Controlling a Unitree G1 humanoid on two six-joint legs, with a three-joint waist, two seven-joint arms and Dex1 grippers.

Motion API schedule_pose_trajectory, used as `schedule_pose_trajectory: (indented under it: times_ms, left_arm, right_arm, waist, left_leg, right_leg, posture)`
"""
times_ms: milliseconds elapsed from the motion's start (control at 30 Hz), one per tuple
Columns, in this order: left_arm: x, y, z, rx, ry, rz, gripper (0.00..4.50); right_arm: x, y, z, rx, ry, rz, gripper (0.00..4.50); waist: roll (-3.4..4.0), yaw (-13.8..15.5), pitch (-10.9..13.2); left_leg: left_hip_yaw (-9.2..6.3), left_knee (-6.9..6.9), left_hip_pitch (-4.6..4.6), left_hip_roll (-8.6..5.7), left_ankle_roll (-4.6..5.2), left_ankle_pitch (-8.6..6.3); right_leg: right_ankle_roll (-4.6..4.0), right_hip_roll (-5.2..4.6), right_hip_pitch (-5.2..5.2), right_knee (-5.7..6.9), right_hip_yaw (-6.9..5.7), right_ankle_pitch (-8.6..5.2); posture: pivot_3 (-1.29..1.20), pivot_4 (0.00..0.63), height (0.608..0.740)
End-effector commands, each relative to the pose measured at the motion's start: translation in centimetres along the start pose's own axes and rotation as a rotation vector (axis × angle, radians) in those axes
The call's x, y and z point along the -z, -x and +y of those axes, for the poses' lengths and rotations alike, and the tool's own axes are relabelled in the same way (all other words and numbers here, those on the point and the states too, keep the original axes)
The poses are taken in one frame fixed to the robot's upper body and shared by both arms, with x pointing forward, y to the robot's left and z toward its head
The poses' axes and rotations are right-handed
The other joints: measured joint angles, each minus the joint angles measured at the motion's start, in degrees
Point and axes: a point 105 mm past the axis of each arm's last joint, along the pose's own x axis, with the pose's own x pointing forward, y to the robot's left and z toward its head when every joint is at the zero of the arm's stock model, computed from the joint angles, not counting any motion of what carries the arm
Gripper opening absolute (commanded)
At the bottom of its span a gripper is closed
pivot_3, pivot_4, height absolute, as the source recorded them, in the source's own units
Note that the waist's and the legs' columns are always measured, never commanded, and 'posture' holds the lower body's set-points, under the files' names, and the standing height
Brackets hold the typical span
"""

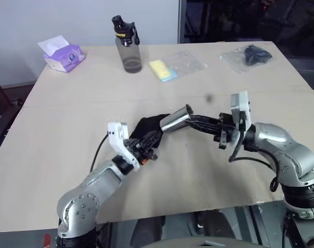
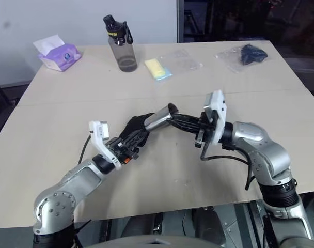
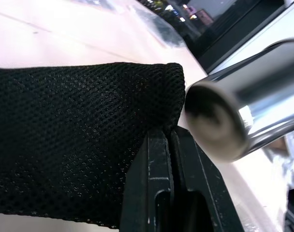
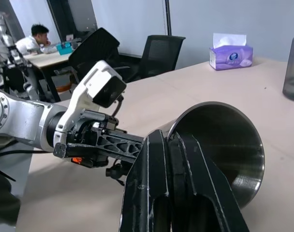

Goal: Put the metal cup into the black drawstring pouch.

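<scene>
The right gripper (image 1: pixel 190 120) is clamped on the rim of the metal cup (image 1: pixel 175 121), one finger inside the mouth and one outside. It holds the cup lying level above the middle of the table (image 1: pixel 53 155), base towards the pouch and open mouth back towards the wrist. The left gripper (image 1: pixel 151 138) is pinched on the black drawstring pouch (image 1: pixel 146 128), which is held clear of the tabletop. In the left wrist view the cup's base sits just beside the pouch's edge; contact cannot be confirmed.

Handling, as judged:
- Cup: rigid, light, polished steel. Expect it to slip or pivot in a rim-only grip. The rim is the workable hold, since the smooth tapered wall offers little purchase.
- Pouch: soft mesh fabric with no stiffness. The mouth will collapse unless spread. It appears flat at present, and the cords cannot be made out.

Surroundings: a grey bottle (image 1: pixel 128 45) and a tissue box (image 1: pixel 64 56) stand towards the far left corner. A yellow item in a clear bag (image 1: pixel 170 67) lies at the far edge. A clear bag holding a dark item (image 1: pixel 248 56) lies near the far right corner. All are well apart from both grippers, and nothing obstructs the insertion path.
</scene>
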Motion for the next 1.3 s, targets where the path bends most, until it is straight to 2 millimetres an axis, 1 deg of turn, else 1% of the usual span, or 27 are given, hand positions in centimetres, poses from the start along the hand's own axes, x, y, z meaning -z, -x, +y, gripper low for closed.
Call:
schedule_pose_trajectory:
  times_ms: [33,167,300,333,400,500,600,667,800,867,933,1067,1167,1300]
  left_arm:
    - [-0.4,0.4,-1.1,0.048,-0.015,-0.017,0.00]
    - [-0.3,0.6,-1.4,0.062,-0.005,-0.018,0.00]
    - [-0.4,0.6,-1.2,0.053,-0.008,-0.023,1.20]
    - [-0.5,0.6,-1.2,0.050,-0.007,-0.025,1.63]
    - [-0.6,0.6,-1.0,0.045,-0.005,-0.030,2.66]
    - [-0.7,0.6,-0.9,0.046,0.005,-0.033,2.66]
    - [-0.6,0.6,-0.9,0.047,0.010,-0.028,2.66]
    - [-0.2,0.8,-0.7,0.042,-0.006,0.002,2.66]
    - [0.6,0.7,0.5,-0.028,-0.117,0.068,2.66]
    - [1.3,0.5,0.9,-0.048,-0.216,0.122,2.66]
    - [1.9,0.0,0.9,-0.055,-0.325,0.163,2.66]
    - [2.6,-0.8,1.3,-0.070,-0.450,0.195,2.66]
    - [2.7,-2.1,1.6,-0.091,-0.527,0.203,2.66]
    - [2.6,-2.9,2.1,-0.127,-0.615,0.213,2.66]
  right_arm:
    - [0.3,-0.6,0.0,0.034,-0.011,-0.033,0.04]
    - [1.1,-0.7,-0.6,0.082,-0.021,-0.019,0.04]
    - [2.2,-0.4,-0.8,0.107,-0.005,0.043,0.00]
    - [2.6,-0.3,-0.9,0.107,0.009,0.066,0.00]
    - [3.4,0.0,-0.9,0.102,0.040,0.115,0.00]
    - [4.0,0.2,-1.0,0.104,0.074,0.152,0.00]
    - [3.9,0.2,-1.1,0.114,0.067,0.139,0.00]
    - [3.9,0.3,-1.2,0.125,0.064,0.136,0.00]
    - [4.2,1.4,-1.9,0.174,0.060,0.151,0.00]
    - [4.4,2.0,-2.3,0.196,0.066,0.162,0.00]
    - [4.6,2.9,-2.6,0.227,0.063,0.177,0.00]
    - [4.8,4.2,-2.9,0.252,0.070,0.205,0.00]
    - [4.4,5.3,-3.3,0.272,0.089,0.224,0.00]
    - [4.2,5.5,-3.4,0.276,0.099,0.227,0.00]
  waist:
    - [0.00,0.0,0.0]
    - [0.02,0.0,0.0]
    - [0.02,0.1,0.0]
    - [0.02,0.0,0.0]
    - [0.02,0.0,0.0]
    - [0.02,0.0,0.0]
    - [0.02,0.0,0.0]
    - [0.02,0.0,0.0]
    - [0.02,0.1,0.0]
    - [0.03,0.1,0.0]
    - [0.03,0.2,0.0]
    - [0.03,0.1,0.0]
    - [0.06,0.2,0.0]
    - [0.07,0.1,0.0]
  left_leg:
    - [0.01,0.00,-0.02,0.00,0.00,0.00]
    - [-0.01,-0.01,-0.09,0.01,0.00,0.00]
    - [-0.01,0.01,-0.10,-0.03,0.00,0.00]
    - [-0.01,0.01,-0.10,-0.03,-0.01,0.00]
    - [0.01,0.01,-0.10,-0.03,0.00,0.00]
    - [0.02,0.00,-0.10,-0.03,-0.01,0.00]
    - [0.02,0.00,-0.10,-0.03,-0.01,0.00]
    - [0.01,0.00,-0.10,-0.02,0.00,0.00]
    - [0.02,0.00,-0.11,-0.03,-0.01,0.00]
    - [0.04,0.00,-0.15,-0.07,-0.01,0.00]
    - [0.06,0.01,-0.15,-0.09,-0.01,0.00]
    - [0.06,-0.01,-0.19,-0.10,-0.01,0.00]
    - [0.07,-0.02,-0.19,-0.11,0.00,0.00]
    - [0.07,-0.01,-0.22,-0.11,0.00,0.00]
  right_leg:
    - [0.00,0.01,0.00,0.00,-0.04,0.00]
    - [-0.02,0.01,-0.04,0.01,-0.08,0.01]
    - [0.05,-0.02,-0.03,-0.01,-0.08,-0.04]
    - [0.06,-0.02,-0.03,-0.02,-0.08,-0.04]
    - [0.05,-0.03,-0.04,-0.02,-0.07,-0.04]
    - [0.06,-0.02,-0.04,-0.02,-0.09,-0.04]
    - [0.10,-0.01,-0.04,-0.02,-0.11,-0.07]
    - [0.14,-0.01,-0.04,-0.02,-0.11,-0.09]
    - [0.13,-0.01,-0.03,-0.02,-0.11,-0.09]
    - [0.13,-0.04,-0.03,-0.05,-0.13,-0.09]
    - [0.15,-0.05,-0.04,-0.07,-0.10,-0.10]
    - [0.15,-0.07,-0.04,-0.15,-0.08,-0.10]
    - [0.15,-0.07,-0.03,-0.16,-0.12,-0.10]
    - [0.17,-0.06,-0.03,-0.17,-0.14,-0.10]
  posture:
    - [0.00,0.150,0.740]
    - [0.00,0.150,0.740]
    - [0.00,0.150,0.740]
    - [0.00,0.150,0.740]
    - [0.00,0.150,0.740]
    - [0.00,0.150,0.740]
    - [0.00,0.150,0.740]
    - [0.00,0.150,0.740]
    - [0.00,0.150,0.740]
    - [0.00,0.150,0.740]
    - [0.00,0.150,0.740]
    - [0.00,0.150,0.740]
    - [0.00,0.150,0.740]
    - [0.00,0.150,0.740]
